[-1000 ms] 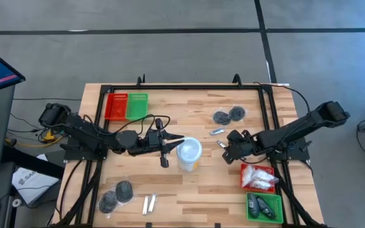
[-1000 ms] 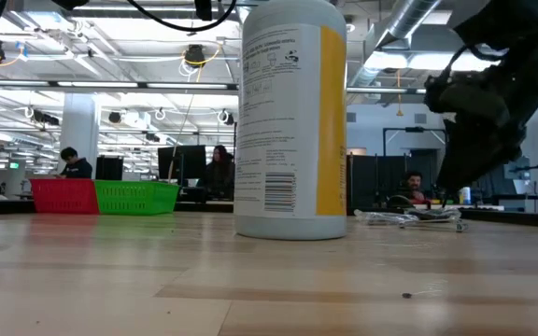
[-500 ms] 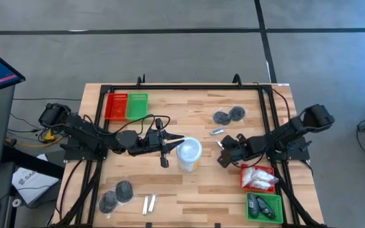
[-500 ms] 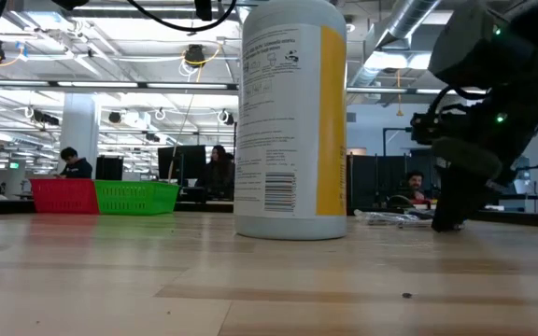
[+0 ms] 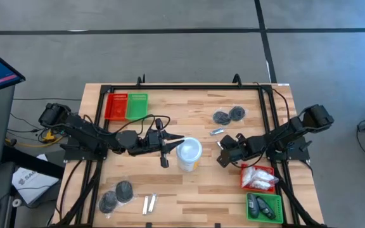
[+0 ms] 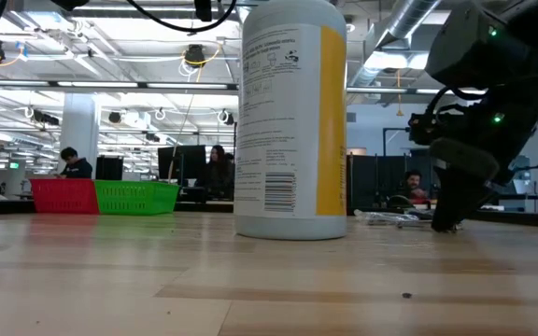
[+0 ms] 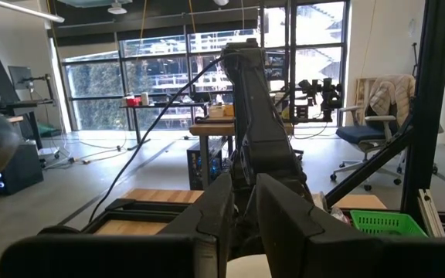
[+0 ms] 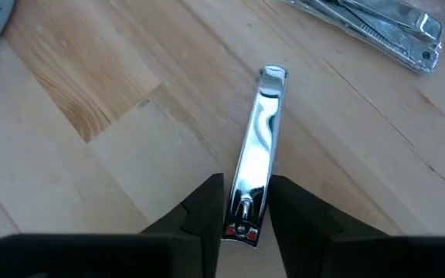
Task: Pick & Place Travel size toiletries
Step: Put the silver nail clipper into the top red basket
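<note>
Right wrist view shows the right hand [image 8: 244, 202] low over the wooden surface [image 8: 91, 154], its two dark fingers [image 8: 207, 208] narrowed onto the near end of a slim shiny metal piece [image 8: 257, 147] lying flat, with a wrapped silvery piece [image 8: 369, 27] just beyond. From above, this hand sits to the right of the white cup [image 5: 189, 154], close to the red tray of white sachets [image 5: 257, 177]. The left hand [image 5: 165, 144] rests just left of the cup; whether it is wide or narrow cannot be told.
</note>
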Controlling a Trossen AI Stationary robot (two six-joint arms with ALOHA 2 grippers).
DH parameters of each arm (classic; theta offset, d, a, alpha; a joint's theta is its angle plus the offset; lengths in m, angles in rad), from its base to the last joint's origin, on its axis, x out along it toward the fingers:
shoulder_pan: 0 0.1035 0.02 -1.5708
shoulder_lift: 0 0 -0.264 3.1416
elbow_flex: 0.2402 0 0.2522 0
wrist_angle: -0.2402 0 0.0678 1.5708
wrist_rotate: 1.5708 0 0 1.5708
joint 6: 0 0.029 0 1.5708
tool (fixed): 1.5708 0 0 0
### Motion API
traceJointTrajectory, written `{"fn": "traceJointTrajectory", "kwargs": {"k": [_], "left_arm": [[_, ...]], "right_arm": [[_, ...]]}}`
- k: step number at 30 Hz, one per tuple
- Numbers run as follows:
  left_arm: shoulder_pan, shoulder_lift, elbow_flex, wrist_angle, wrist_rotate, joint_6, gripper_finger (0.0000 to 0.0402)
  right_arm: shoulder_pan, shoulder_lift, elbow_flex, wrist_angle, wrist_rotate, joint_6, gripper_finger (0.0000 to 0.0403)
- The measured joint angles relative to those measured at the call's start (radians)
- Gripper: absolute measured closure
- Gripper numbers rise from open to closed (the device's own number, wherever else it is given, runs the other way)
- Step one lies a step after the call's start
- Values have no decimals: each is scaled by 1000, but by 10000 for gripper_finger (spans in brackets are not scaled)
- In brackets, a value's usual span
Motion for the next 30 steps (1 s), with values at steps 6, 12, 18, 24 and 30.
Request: {"fn": "traceJointTrajectory", "kwargs": {"k": [6,12,18,24,30], "left_arm": [[0,0,0,0,0,0,348],[0,0,0,0,0,0,348],[0,0,0,0,0,0,348],[0,0,0,0,0,0,348],[0,0,0,0,0,0,348]], "right_arm": [[0,0,0,0,-3,-33,361],[0,2,33,-54,-25,-47,361],[1,7,121,-173,-30,-111,361],[-16,6,208,-241,19,-199,361],[-38,-12,310,-374,95,-252,361]]}}
